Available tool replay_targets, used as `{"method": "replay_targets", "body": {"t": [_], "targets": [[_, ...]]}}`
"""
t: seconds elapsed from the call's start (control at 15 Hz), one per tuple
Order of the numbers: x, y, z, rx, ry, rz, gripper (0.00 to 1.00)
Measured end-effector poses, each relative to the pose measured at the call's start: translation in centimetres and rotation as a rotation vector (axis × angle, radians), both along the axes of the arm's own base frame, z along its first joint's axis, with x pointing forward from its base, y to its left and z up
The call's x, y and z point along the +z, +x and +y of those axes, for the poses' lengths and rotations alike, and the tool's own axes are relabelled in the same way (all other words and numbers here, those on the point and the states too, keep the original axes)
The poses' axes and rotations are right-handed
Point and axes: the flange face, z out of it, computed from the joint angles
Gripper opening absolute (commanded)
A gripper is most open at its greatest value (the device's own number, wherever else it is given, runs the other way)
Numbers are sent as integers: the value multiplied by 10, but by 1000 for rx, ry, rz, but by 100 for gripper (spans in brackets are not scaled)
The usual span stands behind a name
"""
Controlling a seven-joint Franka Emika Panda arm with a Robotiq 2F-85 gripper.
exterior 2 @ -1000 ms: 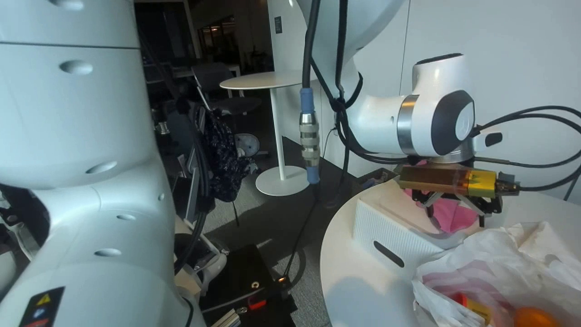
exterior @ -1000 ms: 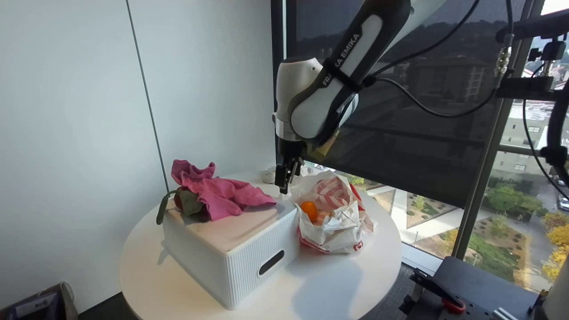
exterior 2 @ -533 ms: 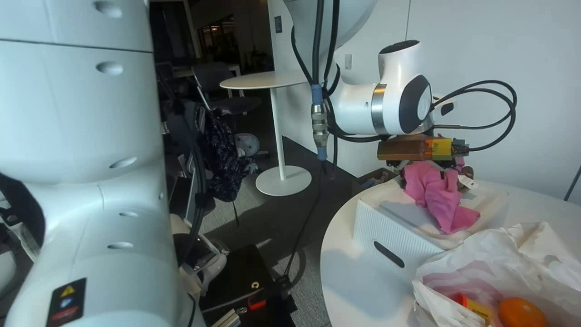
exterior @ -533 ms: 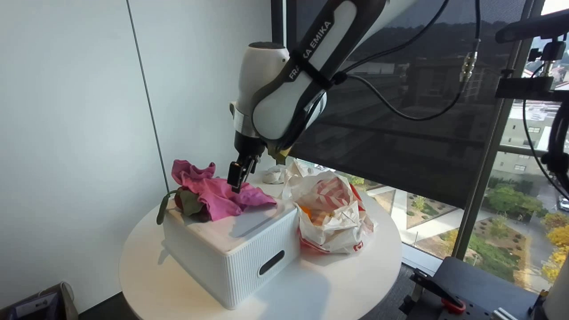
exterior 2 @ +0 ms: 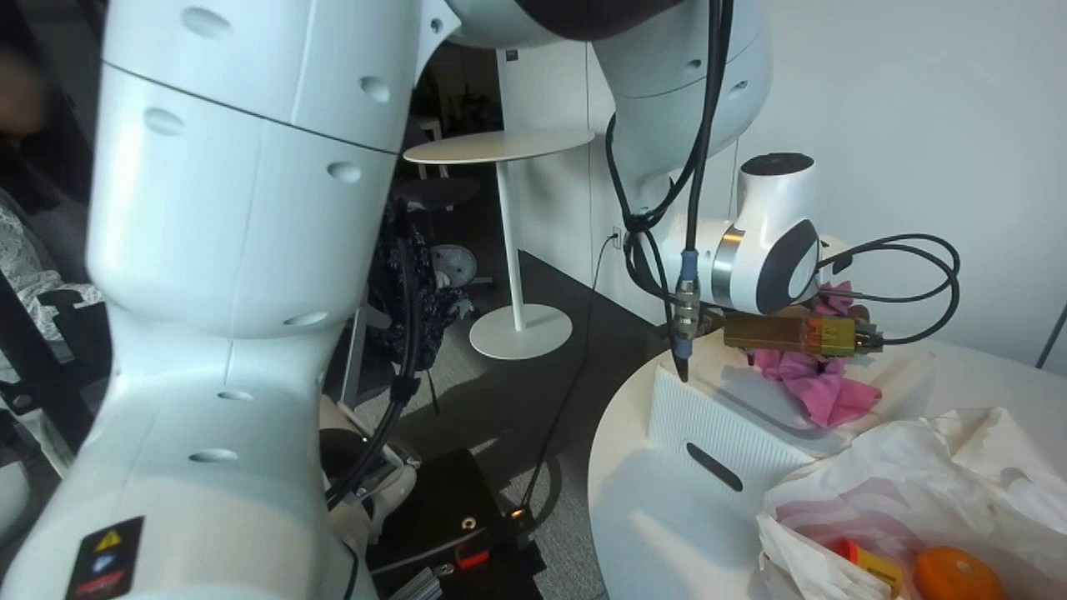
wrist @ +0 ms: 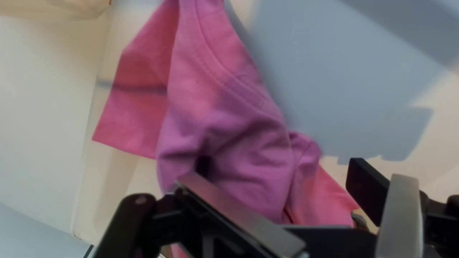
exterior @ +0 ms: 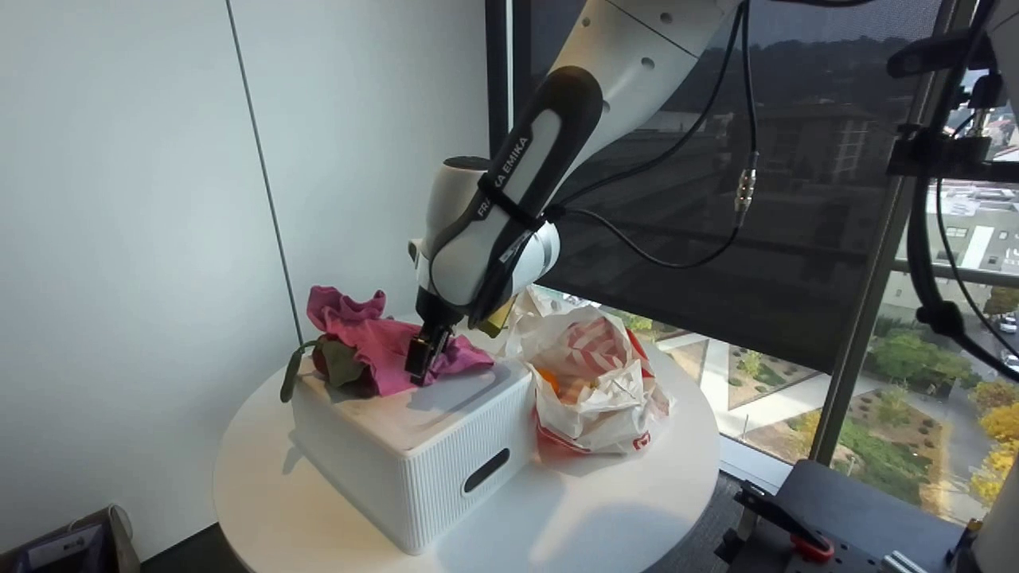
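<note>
A crumpled pink cloth (exterior: pixel 390 350) lies on top of a white ribbed box (exterior: pixel 470 438), in both exterior views. In the wrist view the same cloth (wrist: pixel 229 118) passes between the spread fingers of my gripper (wrist: pixel 282 168). One fingertip sits against or just over a fold of it; the opposite finger (wrist: pixel 367 190) stands beyond the cloth's edge. My gripper (exterior: pixel 422 362) points down at the cloth's near side in an exterior view. Contact with the box top cannot be made out. Beside the cloth sticks out something with green leaves (exterior: pixel 342 362) and dark red.
A white and red plastic bag (exterior: pixel 597 390) holding an orange (exterior 2: pixel 959 573) stands beside the box on a round white table (exterior: pixel 271 485). A wall rises behind the table. Cables (exterior 2: pixel 700 167) hang from the arm.
The arm has swung from beside the bag across to the cloth, then come down low over it. The jaws have stayed wide, and the cloth lies as before.
</note>
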Motion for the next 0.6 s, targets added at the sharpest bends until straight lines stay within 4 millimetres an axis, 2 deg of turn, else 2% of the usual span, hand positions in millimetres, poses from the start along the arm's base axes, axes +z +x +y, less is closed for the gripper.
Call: {"method": "replay_targets", "body": {"t": [0.2, 0.33, 0.47, 0.53, 0.6], "targets": [[-11, 3, 7, 76, 31, 2, 43], [-7, 3, 10, 119, 45, -7, 27], [-2, 4, 11, 148, 59, -20, 15], [0, 4, 10, 158, 64, -26, 5], [2, 5, 9, 167, 67, -29, 1]]}}
